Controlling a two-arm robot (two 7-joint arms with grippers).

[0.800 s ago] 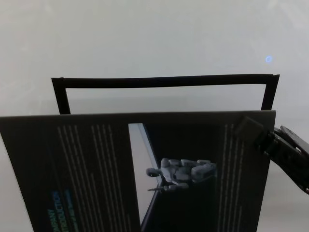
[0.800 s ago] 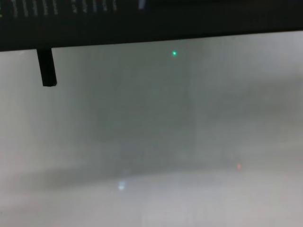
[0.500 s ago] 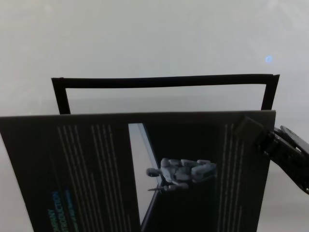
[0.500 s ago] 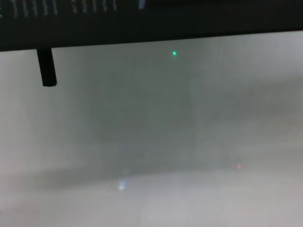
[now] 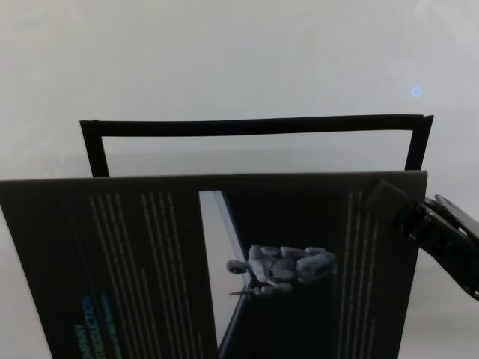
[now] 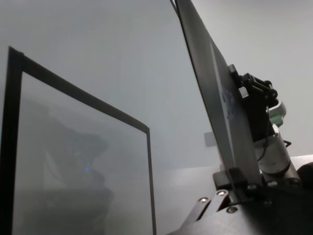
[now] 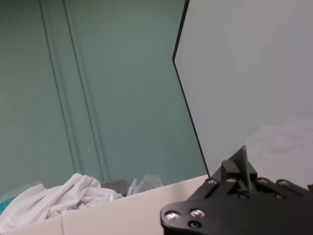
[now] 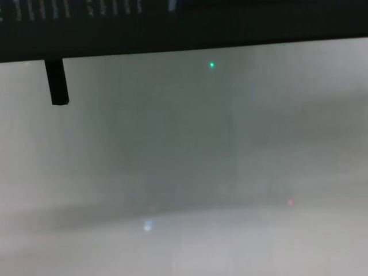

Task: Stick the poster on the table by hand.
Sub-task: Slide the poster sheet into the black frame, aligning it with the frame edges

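The poster, a large black sheet with teal heading and columns of white text, stands upright above the pale table. My right gripper is shut on its upper right corner. In the left wrist view the poster shows edge-on, with my left gripper clamped on its near edge and the right gripper on the far edge. In the right wrist view the right gripper pinches the sheet. In the chest view the poster's lower edge hangs above the table.
A thin black rectangular outline stands upright behind the poster; it also shows in the left wrist view. A narrow black strip of the outline shows below the poster's edge. White cloth lies by a green wall.
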